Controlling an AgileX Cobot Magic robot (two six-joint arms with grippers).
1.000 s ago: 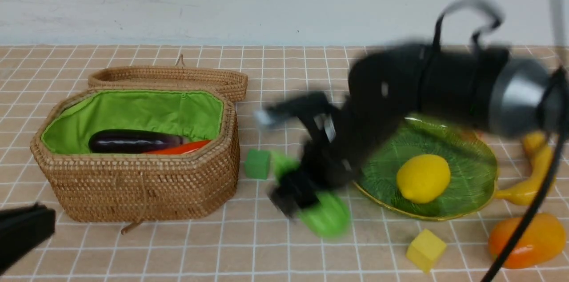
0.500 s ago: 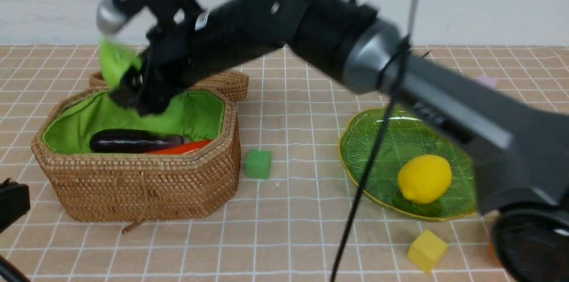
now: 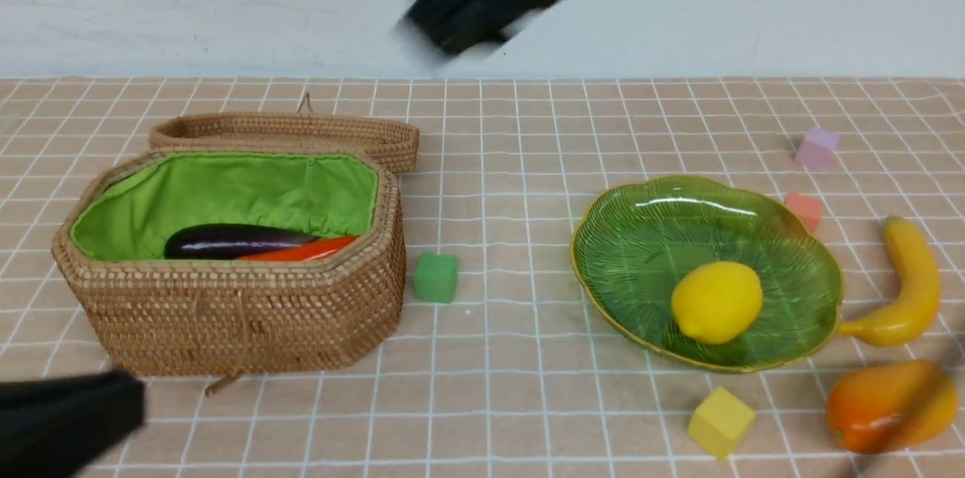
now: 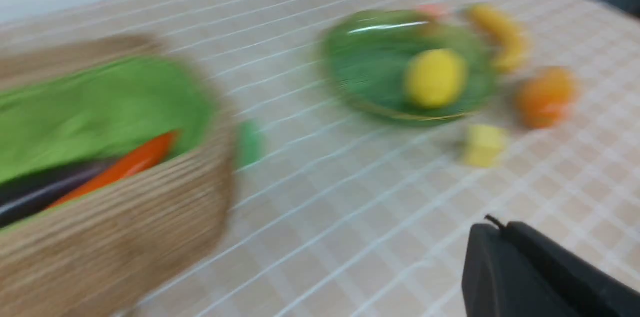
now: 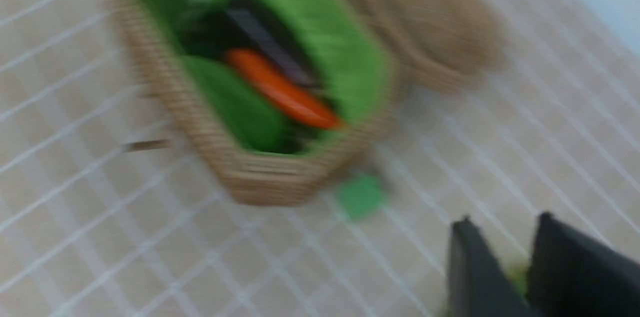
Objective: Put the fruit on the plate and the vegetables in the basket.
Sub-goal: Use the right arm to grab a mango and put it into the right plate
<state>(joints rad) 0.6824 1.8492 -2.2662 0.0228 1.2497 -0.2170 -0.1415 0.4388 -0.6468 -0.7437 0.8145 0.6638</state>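
Note:
The yellow lemon (image 3: pixel 716 302) rests in the green glass plate (image 3: pixel 641 237). To the plate's right lie the banana (image 3: pixel 912 274) and the orange mango (image 3: pixel 889 404) on the table. The open wicker basket (image 3: pixel 241 320) holds the purple eggplant (image 3: pixel 226 240) and the carrot (image 3: pixel 301 249). In the right wrist view a blurred green gourd (image 5: pixel 235 107) lies beside the carrot (image 5: pixel 280 89). My right gripper (image 3: pixel 452 33) is a blur high above the table, its jaws (image 5: pixel 505 222) apart with nothing held. My left gripper (image 4: pixel 492 229) is shut and empty, high at the near left (image 3: pixel 68 418).
The basket's lid (image 3: pixel 286 131) lies behind it. A green cube (image 3: pixel 436 277) stands beside the basket's right end and a yellow cube (image 3: pixel 720 421) in front of the plate. A pink cube (image 3: pixel 816 148) and a salmon cube (image 3: pixel 804 208) sit behind the plate.
My right gripper carried the gourd from beside the plate to over the basket, let it go, and has risen up and back to the right. The eggplant shifted slightly right.

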